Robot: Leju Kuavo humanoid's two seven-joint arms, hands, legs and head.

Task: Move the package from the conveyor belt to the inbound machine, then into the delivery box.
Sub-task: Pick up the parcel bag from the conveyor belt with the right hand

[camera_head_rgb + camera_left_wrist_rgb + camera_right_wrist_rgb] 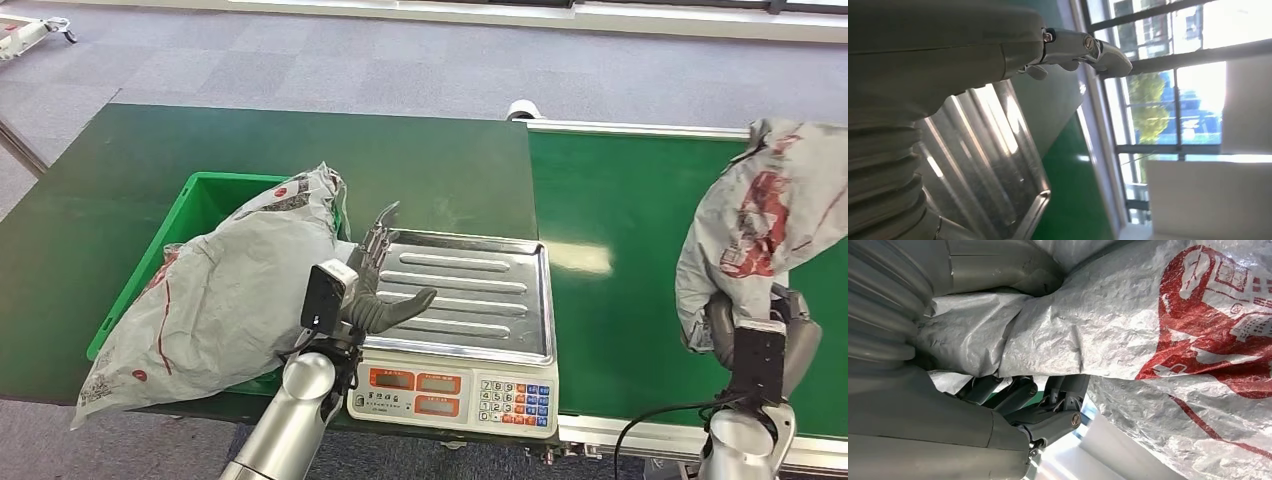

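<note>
My right hand point(745, 325) grips a grey plastic package with red print point(760, 215), lifted above the green conveyor belt point(625, 260) at the right; in the right wrist view the crumpled package point(1128, 325) is bunched between thumb and fingers point(1058, 390). The scale point(465, 310), the inbound machine, has a bare steel tray, seen up close as the ribbed tray point(983, 150). My left hand point(380, 280) is open over the tray's left edge, fingers point(1083, 47) spread and holding nothing. A second grey package point(220, 295) lies across the green box point(200, 200).
The dark green table point(250, 150) carries the box and the scale. The scale's keypad and displays point(455, 390) face me at the table's front edge. Grey carpet lies beyond the table and belt. Windows point(1178, 90) appear in the left wrist view.
</note>
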